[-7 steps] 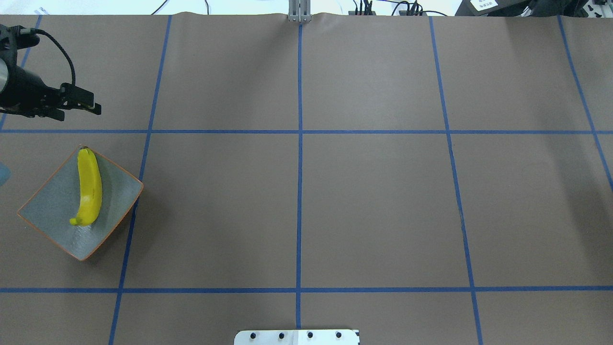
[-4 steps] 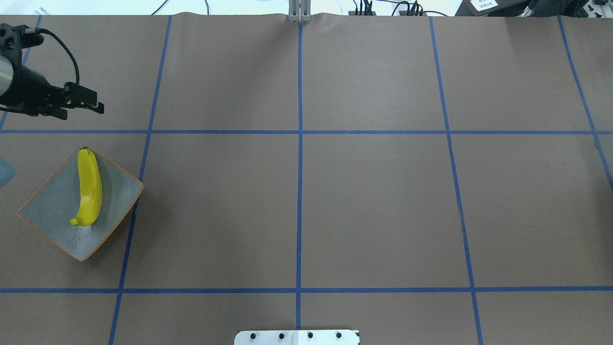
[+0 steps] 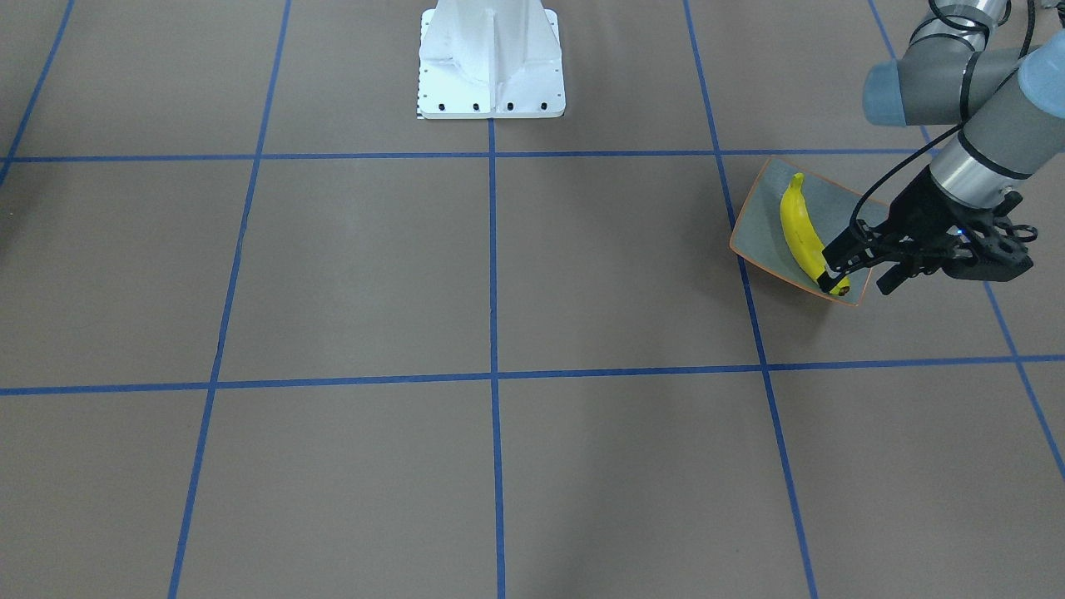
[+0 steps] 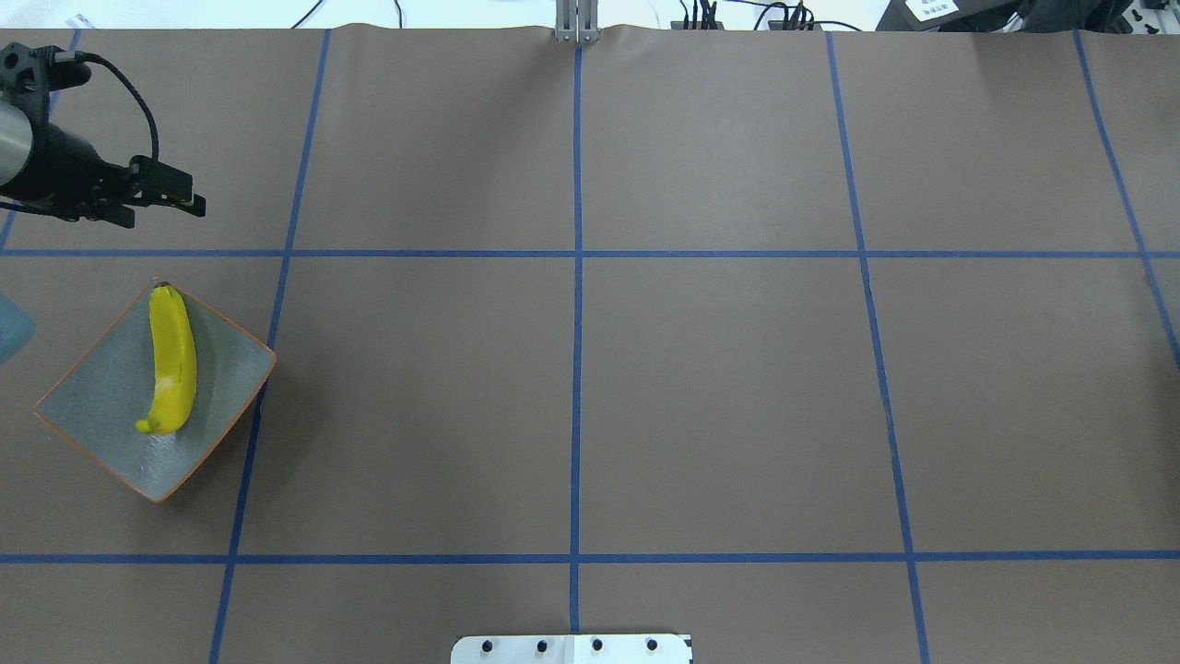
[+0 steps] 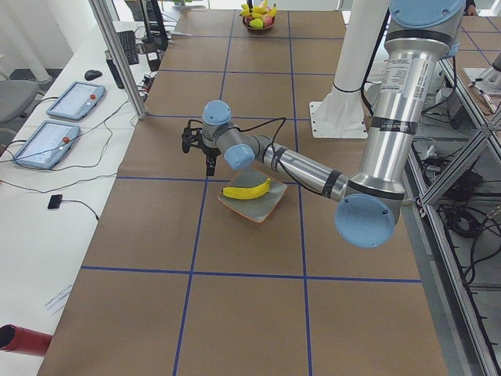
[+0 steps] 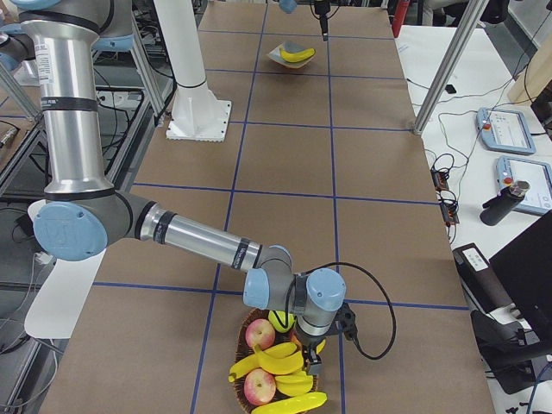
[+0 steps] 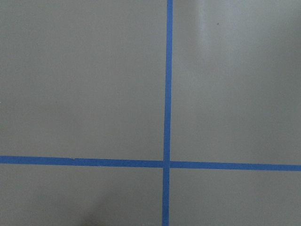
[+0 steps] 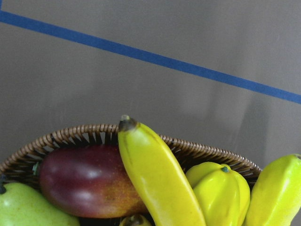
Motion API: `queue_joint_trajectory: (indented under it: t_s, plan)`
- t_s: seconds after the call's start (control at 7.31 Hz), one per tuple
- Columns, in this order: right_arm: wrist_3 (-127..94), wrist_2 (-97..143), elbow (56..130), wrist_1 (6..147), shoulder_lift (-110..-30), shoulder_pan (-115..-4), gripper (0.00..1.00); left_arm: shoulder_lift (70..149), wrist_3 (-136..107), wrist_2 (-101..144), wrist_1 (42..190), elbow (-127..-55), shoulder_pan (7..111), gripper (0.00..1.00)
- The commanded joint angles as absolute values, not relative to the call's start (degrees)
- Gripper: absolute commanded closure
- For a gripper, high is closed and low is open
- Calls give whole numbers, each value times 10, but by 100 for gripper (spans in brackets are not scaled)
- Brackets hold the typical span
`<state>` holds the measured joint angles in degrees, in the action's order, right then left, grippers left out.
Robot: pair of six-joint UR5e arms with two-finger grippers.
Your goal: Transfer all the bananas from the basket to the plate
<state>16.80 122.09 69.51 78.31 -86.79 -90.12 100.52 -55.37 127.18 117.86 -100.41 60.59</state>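
Observation:
One yellow banana (image 4: 173, 360) lies across the square grey-green plate (image 4: 101, 397) with the orange rim, at the table's left. My left gripper (image 4: 161, 210) hangs open and empty above the table, beyond the plate's far corner; the front view shows it (image 3: 855, 287) beside the banana (image 3: 800, 233). The wicker basket (image 6: 250, 384) at the table's right end holds several bananas (image 6: 280, 358) among other fruit. My right gripper (image 6: 306, 345) hovers over it, open. The right wrist view shows a banana (image 8: 155, 179) leaning on the basket rim (image 8: 70, 136).
Red apples (image 6: 259, 334) lie in the basket, along with a dark red mango (image 8: 89, 181) and a green pear (image 8: 23, 207). The white robot base (image 3: 491, 58) stands at the table's near-robot edge. Blue tape lines (image 4: 576, 369) divide the brown table cover.
My left gripper has drifted a little to the right and slightly farther from the plate. The banana on the plate has not moved.

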Motion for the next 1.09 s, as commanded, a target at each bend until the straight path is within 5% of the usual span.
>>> queue_joint_trajectory:
  t_s: [0.0,0.96]
  plan:
    - [168,1217,679,783,-851,-890,4,1007,-554,1272,1179,-1004,606,0]
    - [184,1196,645,781,-839,-875,10,1011,-554,1272,1179,-1005,606,0]
